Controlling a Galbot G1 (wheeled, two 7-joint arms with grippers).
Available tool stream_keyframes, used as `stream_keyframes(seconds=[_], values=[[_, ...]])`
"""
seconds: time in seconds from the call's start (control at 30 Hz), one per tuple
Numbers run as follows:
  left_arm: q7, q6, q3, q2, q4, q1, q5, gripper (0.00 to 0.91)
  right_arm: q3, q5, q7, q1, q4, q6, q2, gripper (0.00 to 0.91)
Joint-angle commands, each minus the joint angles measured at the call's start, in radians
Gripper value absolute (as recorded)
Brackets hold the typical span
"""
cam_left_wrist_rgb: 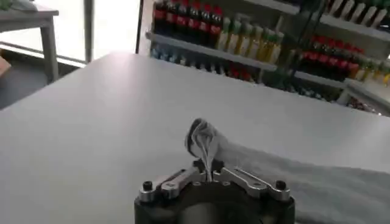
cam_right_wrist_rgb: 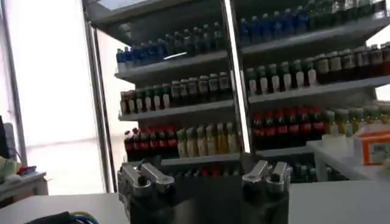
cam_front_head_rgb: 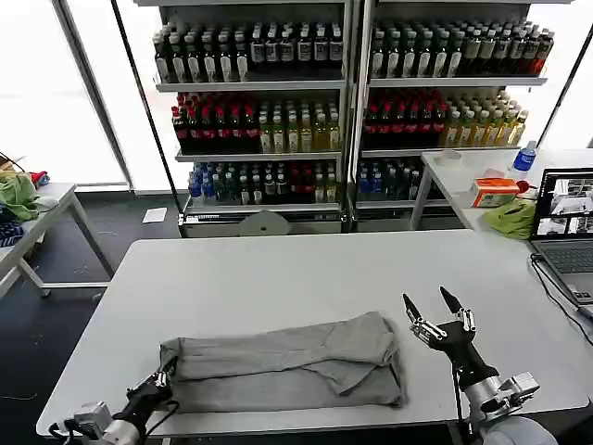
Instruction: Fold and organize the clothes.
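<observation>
One of the clothes, a light grey shirt [cam_front_head_rgb: 296,366], lies folded into a long band across the front of the white table [cam_front_head_rgb: 278,273]. At the band's left end my left gripper [cam_front_head_rgb: 165,378] is shut on a bunched corner of the shirt. In the left wrist view that pinched fold of the shirt [cam_left_wrist_rgb: 204,137] stands up from the left gripper [cam_left_wrist_rgb: 208,172]. To the right of the shirt, apart from it, my right gripper [cam_front_head_rgb: 426,298] is raised above the table with its fingers spread open and pointing level. In its own wrist view the right gripper [cam_right_wrist_rgb: 204,176] holds nothing and faces the shelves.
Shelves of bottles [cam_front_head_rgb: 269,102] fill the back. At the right stand an open laptop [cam_front_head_rgb: 567,218] and a side table with a yellow-green cloth [cam_front_head_rgb: 510,220], an orange box [cam_front_head_rgb: 494,192] and a water bottle [cam_front_head_rgb: 524,159]. A left-hand table holds green cloth [cam_front_head_rgb: 17,197].
</observation>
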Motion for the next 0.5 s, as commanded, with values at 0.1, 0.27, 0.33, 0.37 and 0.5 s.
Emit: stream_keyframes(seconds=[0.1, 0.27, 0.33, 0.37, 0.5], values=[[0.109, 0.023, -0.340, 0.134, 0.105, -0.024, -0.016, 0.010, -0.008, 0.009, 0.003, 0.020, -0.002, -0.014, -0.003, 0.907], [0.147, 0.019, -0.442, 0.209, 0.178, 0.002, 0.020, 0.010, -0.006, 0.009, -0.007, 0.023, -0.005, -0.010, -0.004, 0.907], [0.145, 0.023, -0.471, 0.234, 0.186, 0.003, 0.018, 0.010, -0.010, 0.007, -0.015, 0.021, 0.000, -0.006, -0.003, 0.907], [0.134, 0.043, -0.483, 0.246, 0.186, -0.001, 0.008, 0.010, -0.010, 0.007, -0.015, 0.021, 0.000, -0.006, -0.003, 0.907], [0.081, 0.102, -0.498, 0.274, 0.139, -0.009, -0.044, 0.010, -0.027, -0.004, -0.014, 0.017, 0.008, -0.005, 0.011, 0.907]])
